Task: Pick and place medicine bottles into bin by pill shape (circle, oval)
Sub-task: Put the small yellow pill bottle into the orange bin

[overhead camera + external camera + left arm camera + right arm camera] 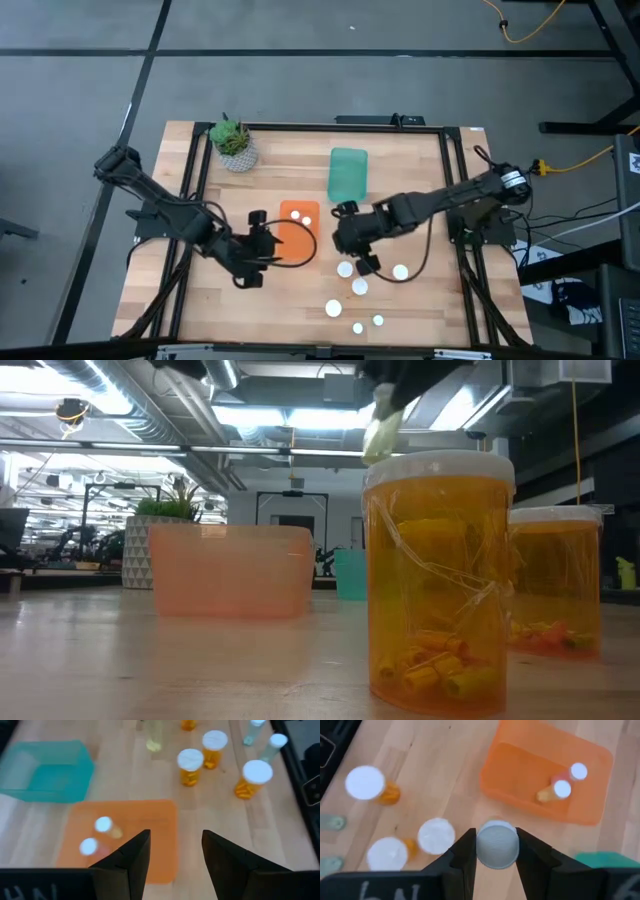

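Fingers of the right gripper (495, 851) are clamped on a white-capped bottle (497, 845), its round top a dull grey-white between the two dark jaws, held above the wooden table (440, 190). In the low view this bottle hangs high, pale and yellowish. Just beside it below stand the other medicine bottles (436, 836), plastic with flat white lids, some wide and amber, some narrow and clear; the nearest in the low view shows yellow pills heaped at its bottom. From above they read as a loose cluster of white discs near the table's front edge, right of centre.

The orange bin (298, 232) sits at mid-table with two small bottles lying in it, white caps up. Behind it stands the teal bin (348, 172), and a potted plant (233, 143) is at the far left corner.

The left gripper (172, 851) hovers at the orange bin's left edge, jaws parted and holding nothing.
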Robot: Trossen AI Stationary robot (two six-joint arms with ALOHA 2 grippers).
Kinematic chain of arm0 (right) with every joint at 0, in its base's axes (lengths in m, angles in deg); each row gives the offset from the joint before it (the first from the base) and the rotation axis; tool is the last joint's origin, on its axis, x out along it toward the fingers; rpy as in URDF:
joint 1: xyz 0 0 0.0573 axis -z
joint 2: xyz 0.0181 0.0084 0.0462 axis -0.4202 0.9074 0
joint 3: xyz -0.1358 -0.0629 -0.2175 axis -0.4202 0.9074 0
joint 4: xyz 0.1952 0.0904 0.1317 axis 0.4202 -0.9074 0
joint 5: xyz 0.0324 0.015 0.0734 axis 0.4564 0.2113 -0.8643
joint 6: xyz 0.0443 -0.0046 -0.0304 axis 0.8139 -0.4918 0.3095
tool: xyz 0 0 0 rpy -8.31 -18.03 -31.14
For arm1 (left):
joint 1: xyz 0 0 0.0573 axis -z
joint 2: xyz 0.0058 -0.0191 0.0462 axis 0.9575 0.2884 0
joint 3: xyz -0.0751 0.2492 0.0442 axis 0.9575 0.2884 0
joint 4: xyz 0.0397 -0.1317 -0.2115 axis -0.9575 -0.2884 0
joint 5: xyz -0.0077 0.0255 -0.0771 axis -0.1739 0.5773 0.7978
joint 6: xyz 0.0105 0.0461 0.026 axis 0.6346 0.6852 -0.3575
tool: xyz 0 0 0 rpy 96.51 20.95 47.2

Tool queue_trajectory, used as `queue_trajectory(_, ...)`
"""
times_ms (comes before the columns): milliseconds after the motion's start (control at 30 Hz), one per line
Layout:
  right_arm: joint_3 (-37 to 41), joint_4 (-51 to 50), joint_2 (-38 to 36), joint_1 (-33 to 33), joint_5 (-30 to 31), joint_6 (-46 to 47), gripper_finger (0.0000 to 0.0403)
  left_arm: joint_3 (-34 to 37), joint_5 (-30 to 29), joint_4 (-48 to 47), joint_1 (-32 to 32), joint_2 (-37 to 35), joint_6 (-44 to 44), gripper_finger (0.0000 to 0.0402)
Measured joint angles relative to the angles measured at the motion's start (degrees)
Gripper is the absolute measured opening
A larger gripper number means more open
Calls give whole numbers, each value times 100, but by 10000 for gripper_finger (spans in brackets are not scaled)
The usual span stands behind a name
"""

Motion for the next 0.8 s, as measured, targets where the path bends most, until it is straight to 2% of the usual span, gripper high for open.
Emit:
queue_trajectory(133, 0, 366, 192, 224, -259, -389, 114, 0, -506, -398, 118, -227, -291, 171)
queue_trajectory(300, 2, 1016, 504, 371, -570, -865, 115, 0, -852, -633, 114, -417, -727, 171)
queue_trajectory(567, 0, 1970, 1137, 507, -606, -1346, 115, 0, -966, -640, 90, -435, -749, 171)
queue_trajectory(800, -75, 2149, 1486, 709, -600, -1295, 115, 0, -1097, -638, 90, -435, -749, 171)
